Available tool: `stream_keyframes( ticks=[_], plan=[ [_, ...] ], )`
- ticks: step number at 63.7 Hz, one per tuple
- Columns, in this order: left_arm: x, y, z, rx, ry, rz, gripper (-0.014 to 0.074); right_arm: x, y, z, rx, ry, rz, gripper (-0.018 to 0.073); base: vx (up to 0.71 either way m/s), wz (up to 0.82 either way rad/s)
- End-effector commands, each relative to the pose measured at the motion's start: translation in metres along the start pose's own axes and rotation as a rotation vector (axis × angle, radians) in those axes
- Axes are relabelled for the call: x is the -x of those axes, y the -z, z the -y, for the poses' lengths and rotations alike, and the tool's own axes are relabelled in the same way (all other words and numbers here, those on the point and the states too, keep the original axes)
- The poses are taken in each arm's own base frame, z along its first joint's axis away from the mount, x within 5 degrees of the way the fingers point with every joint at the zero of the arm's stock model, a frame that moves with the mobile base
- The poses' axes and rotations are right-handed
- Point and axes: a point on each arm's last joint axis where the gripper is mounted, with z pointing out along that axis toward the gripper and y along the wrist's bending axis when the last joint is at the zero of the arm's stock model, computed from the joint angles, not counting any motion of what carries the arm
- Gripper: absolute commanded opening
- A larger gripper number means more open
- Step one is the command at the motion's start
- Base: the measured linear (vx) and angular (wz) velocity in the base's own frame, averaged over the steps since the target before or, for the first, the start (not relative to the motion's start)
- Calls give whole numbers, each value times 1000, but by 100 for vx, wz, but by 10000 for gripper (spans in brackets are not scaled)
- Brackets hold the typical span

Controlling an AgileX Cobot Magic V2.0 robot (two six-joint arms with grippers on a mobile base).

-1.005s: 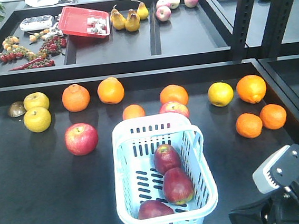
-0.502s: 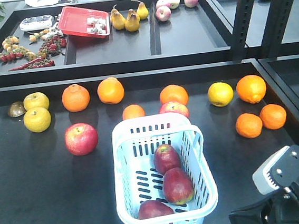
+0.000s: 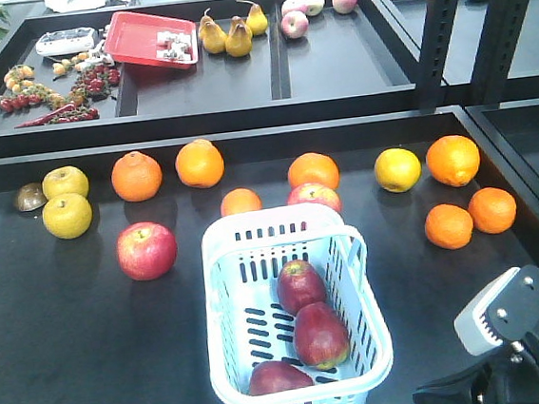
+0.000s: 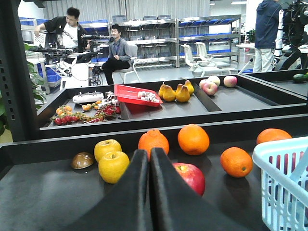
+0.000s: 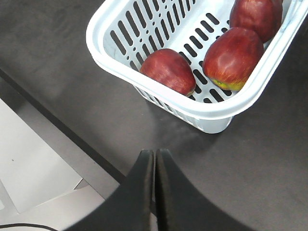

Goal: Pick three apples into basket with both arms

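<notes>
Status: three dark red apples lie inside the pale blue basket (image 3: 295,319), which sits lower centre of the front view on the black table (image 3: 55,356). Far apple (image 3: 300,285) is mid-basket, middle apple (image 3: 320,335) just below it and touching it, near apple (image 3: 279,377) against the basket's near wall. The right wrist view confirms all three are on the slotted floor. Judged: placement is complete; nothing is left but retracting the arms.

Left gripper (image 4: 149,192): fingers pressed together, nothing between them. It is low over the table, pointed toward a brighter red apple (image 4: 191,177) left outside the basket, with yellow fruits (image 4: 112,160) to the left of it.

Right gripper (image 5: 154,185): fingers likewise closed and empty, at the bottom centre of its view, clear of the basket's near wall and over the table's edge. The right arm (image 3: 517,340) shows in the lower right corner of the front view.

Against the earlier front frames: the right arm's grey wrist plate sits slightly lower and nearer the corner, so it is pulling back. Basket, apples and oranges (image 3: 137,176) have not shifted.
</notes>
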Motion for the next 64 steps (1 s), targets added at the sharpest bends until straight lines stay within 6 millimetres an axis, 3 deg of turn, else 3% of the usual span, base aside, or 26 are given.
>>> stream_keyframes(
  ticks=[1, 9, 17, 29, 41, 51, 64],
  plan=[
    [1, 1, 0, -2, 12, 76, -7, 9, 5, 0, -16, 23, 57, -7, 0, 0],
    [1, 1, 0, -2, 12, 76, -7, 7, 17, -1, -60, 65, 127, -6, 0, 0],
    [1, 1, 0, -2, 11, 75, -7, -3, 27, 7, -174, -50, 319, -6, 0, 0],
    [1, 1, 0, -2, 11, 75, -7, -47, 27, 20, -280, -151, 489, -6, 0, 0],
    [1, 1, 0, -2, 11, 75, -7, -88, 20, 23, -290, -160, 548, -6, 0, 0],
    [1, 1, 0, -2, 11, 75, -7, -97, 25, 26, -346, -147, 599, -6, 0, 0],
    [1, 1, 0, -2, 11, 75, -7, -106, 35, 35, -495, -262, 734, -6, 0, 0]
  ],
)
